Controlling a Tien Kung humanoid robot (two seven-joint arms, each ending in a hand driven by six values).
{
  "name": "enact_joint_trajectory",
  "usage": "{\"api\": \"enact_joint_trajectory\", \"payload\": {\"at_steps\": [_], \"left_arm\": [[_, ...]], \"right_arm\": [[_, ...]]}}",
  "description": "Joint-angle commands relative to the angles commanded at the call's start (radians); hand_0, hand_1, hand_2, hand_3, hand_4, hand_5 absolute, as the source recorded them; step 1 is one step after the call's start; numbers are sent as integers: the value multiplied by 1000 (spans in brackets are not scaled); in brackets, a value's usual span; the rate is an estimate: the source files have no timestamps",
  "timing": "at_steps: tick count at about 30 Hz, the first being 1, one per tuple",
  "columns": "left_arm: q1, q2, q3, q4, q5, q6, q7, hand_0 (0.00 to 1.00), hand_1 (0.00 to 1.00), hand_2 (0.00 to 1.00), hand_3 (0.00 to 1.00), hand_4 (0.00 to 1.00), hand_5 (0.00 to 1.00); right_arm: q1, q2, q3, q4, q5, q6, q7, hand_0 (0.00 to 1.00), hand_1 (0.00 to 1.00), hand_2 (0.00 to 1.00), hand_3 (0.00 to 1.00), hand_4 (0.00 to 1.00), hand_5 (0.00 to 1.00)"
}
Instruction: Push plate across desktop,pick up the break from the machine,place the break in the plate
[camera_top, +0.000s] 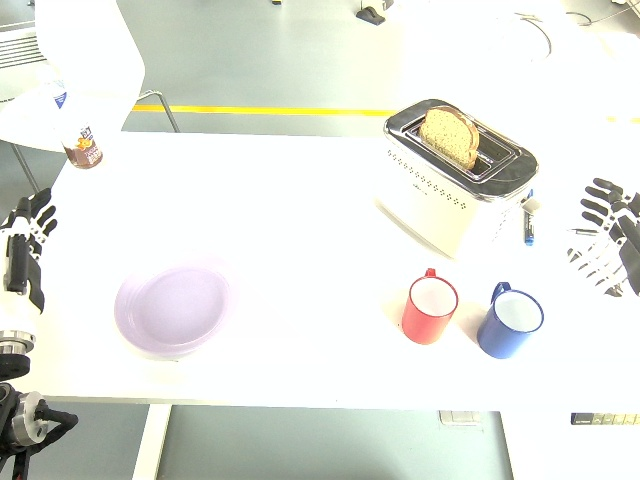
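Near the table's (300, 230) front edge sit a pale lilac round plate (172, 308), left of centre, and a red enamel mug (430, 309) beside a blue enamel mug (510, 324) toward the right. Behind the mugs, a slice of brown bread (449, 137) stands half-hidden in a white-and-chrome toaster (458, 183). Open tabletop separates plate and toaster. At the left edge, the left robot hand (26, 245) hovers, fingers relaxed, empty; the right robot hand (610, 235), partly cropped at the right edge, spreads its fingers.
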Motion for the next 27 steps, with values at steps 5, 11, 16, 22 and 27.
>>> {"api": "enact_joint_trajectory", "payload": {"at_steps": [5, 11, 16, 22, 27], "left_arm": [[-12, 2, -15, 104, 8, 61, -120, 955, 960, 981, 904, 559, 998], [-28, 5, -27, 214, 42, 51, -164, 946, 953, 984, 919, 561, 998], [-51, 12, -26, 319, 84, 44, -171, 942, 954, 988, 917, 558, 998], [-80, 25, -1, 381, 102, 32, -169, 938, 953, 990, 912, 556, 998], [-95, 33, 27, 409, 101, 25, -167, 935, 951, 989, 909, 551, 998]], "right_arm": [[-2, -1, 0, 1, 1, -1, 0, 814, 764, 763, 739, 471, 590], [-7, 0, -2, 0, 2, -1, 0, 814, 764, 763, 739, 471, 590], [-13, 1, -3, 0, 2, -1, 0, 814, 762, 763, 739, 471, 589], [-13, 2, -4, -1, 2, 0, 0, 814, 763, 763, 739, 471, 590], [-12, 6, -3, -1, 2, 1, -1, 813, 763, 763, 739, 470, 590]]}}
